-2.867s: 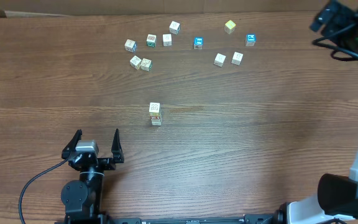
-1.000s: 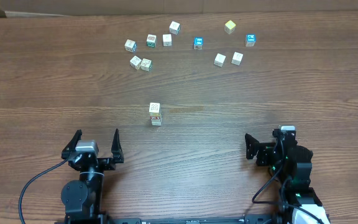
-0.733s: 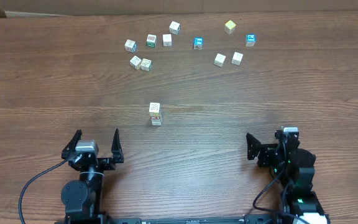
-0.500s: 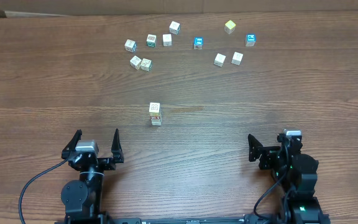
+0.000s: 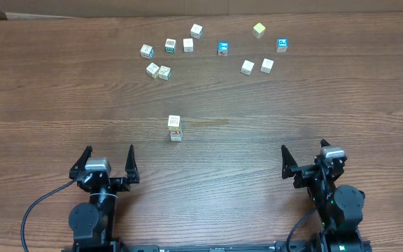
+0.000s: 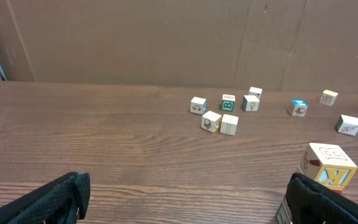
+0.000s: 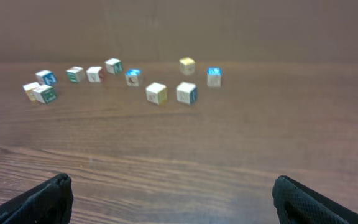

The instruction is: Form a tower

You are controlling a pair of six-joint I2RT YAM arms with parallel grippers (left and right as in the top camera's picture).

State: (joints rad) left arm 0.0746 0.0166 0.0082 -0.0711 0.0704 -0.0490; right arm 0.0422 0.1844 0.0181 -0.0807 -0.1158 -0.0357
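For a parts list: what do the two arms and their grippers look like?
The left arm and right arm are white with black joints. The left gripper and right gripper each have two black pointed fingers and a small silver-grey block behind them. A black cable loops from the left arm.

ovhd: top-down, far, whole table (image 5: 47,105) | wrists: low, fwd-facing | shared: cubes (image 5: 188,45) all; tower (image 5: 175,128) ovhd+L

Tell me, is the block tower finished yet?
Partly. Done: a short tower stands in the middle. In hand: nothing; the left pincer and right pincer are open and empty, down at the front. Left: the loose cubes at the far side could go on top.
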